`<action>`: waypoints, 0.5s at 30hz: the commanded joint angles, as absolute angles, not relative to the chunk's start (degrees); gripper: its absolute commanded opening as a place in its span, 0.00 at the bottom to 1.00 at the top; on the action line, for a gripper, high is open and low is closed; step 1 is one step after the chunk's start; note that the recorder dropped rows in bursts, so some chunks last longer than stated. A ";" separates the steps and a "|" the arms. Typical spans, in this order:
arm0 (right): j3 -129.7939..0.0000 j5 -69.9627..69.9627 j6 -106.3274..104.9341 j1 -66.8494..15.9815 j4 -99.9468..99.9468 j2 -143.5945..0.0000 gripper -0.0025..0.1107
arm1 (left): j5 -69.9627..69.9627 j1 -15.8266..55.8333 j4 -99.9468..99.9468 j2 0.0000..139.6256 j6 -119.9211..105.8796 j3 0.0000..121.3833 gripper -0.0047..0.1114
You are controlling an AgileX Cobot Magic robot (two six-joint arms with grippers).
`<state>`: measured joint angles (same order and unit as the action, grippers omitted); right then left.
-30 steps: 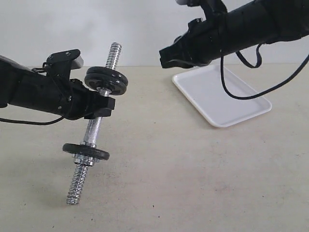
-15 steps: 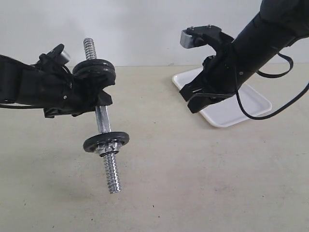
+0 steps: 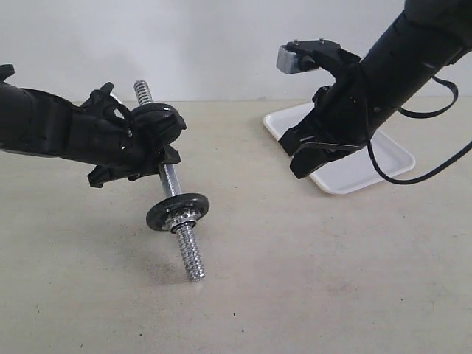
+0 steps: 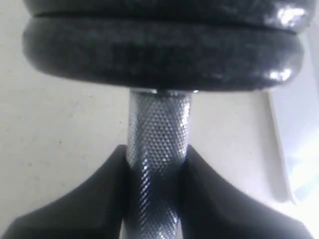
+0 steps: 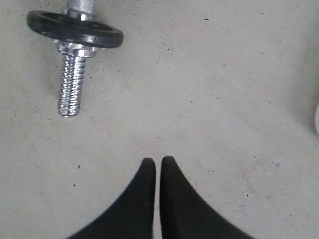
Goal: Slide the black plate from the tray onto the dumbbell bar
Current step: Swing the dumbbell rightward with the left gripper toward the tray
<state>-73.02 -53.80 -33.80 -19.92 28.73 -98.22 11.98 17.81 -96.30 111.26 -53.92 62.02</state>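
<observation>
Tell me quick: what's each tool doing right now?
Left tool: closed on the dumbbell bar, just below the stacked black plates.
Right tool: closed, holding nothing.

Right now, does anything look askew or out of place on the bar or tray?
The dumbbell bar hangs tilted in the left gripper, lower end toward the table, loaded unevenly: two black discs above the grip and a third disc below. The right gripper is shut, empty. Nothing spilled or damaged shows.
</observation>
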 commanded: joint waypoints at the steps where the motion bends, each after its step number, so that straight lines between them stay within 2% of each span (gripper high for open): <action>1: -73.31 -54.81 -33.55 -19.94 28.20 -97.58 0.02 | 16.94 17.96 -99.95 110.00 -49.64 69.63 0.08; 15: -73.31 -55.39 -33.77 -19.94 27.98 -97.58 0.02 | 24.75 18.07 -99.95 123.62 -43.08 83.12 0.08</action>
